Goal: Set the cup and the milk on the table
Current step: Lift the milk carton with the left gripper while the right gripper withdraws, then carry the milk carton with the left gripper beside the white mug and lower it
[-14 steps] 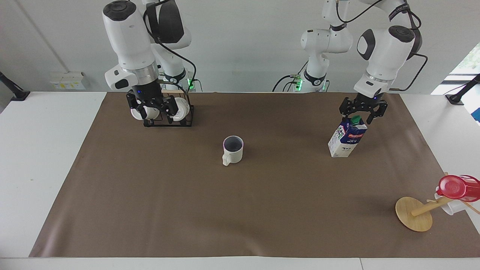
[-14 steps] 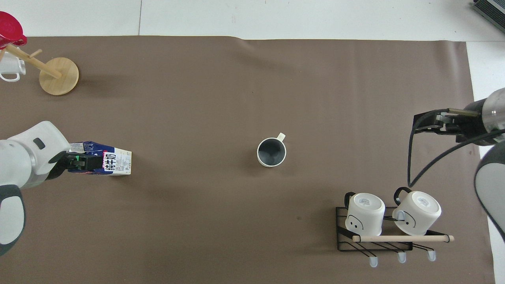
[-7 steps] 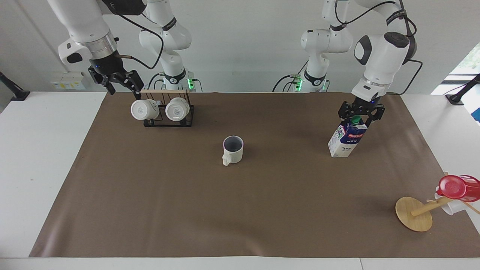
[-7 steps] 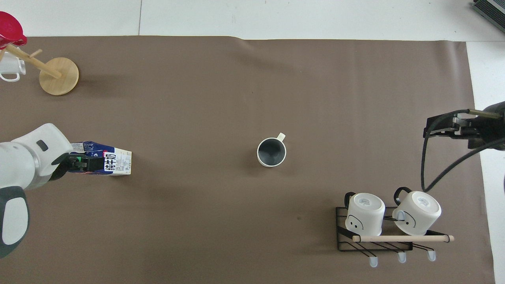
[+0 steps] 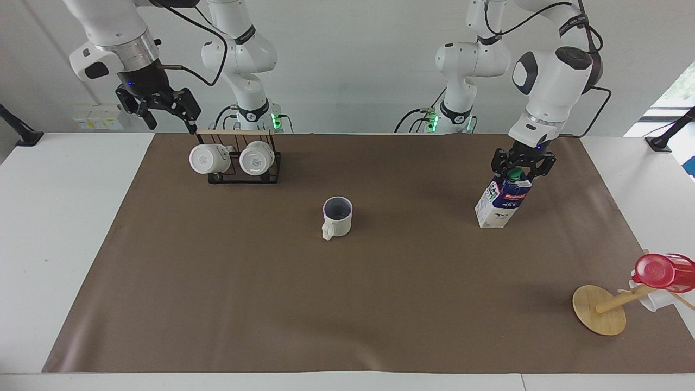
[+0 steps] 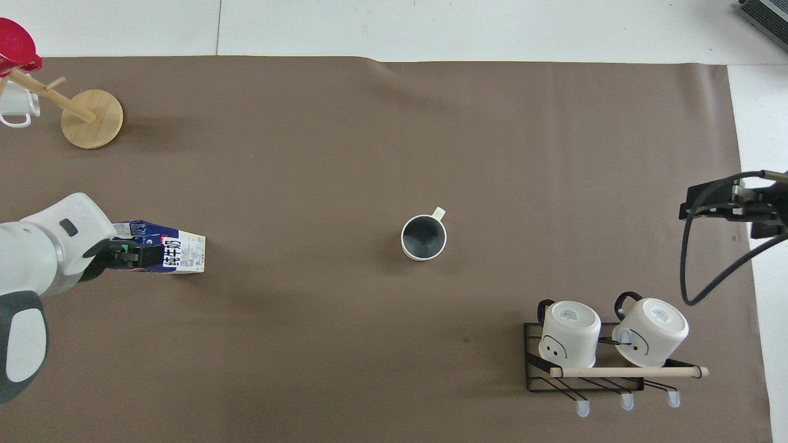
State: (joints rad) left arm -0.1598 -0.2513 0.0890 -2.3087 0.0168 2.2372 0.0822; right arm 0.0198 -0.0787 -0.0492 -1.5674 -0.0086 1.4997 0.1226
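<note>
The left tool (image 5: 522,169) is down at the top of the milk (image 5: 503,202), its fingers on either side of the green cap (image 5: 515,174); whether they actually clamp the cap cannot be told from either view. The carton stands on the brown sheet (image 5: 347,304) of the counter (image 5: 59,228) directly below this tool, upright. The cup (image 5: 337,216) stands upright on the sheet near the middle of the counter, well apart from both tools, mouth up and handle pointing away from the robots. The right tool (image 5: 163,111) hangs raised in the air with its fingers spread wide and nothing between them, above the edge of the sheet just beside the black wire rack (image 5: 244,163). Two white mugs (image 5: 209,158) lie on that rack below this tool, under a wooden bar. Farther out from the left tool, at the corner of the sheet, a wooden mug tree (image 5: 601,309) carries a red plastic cup (image 5: 663,272).
</note>
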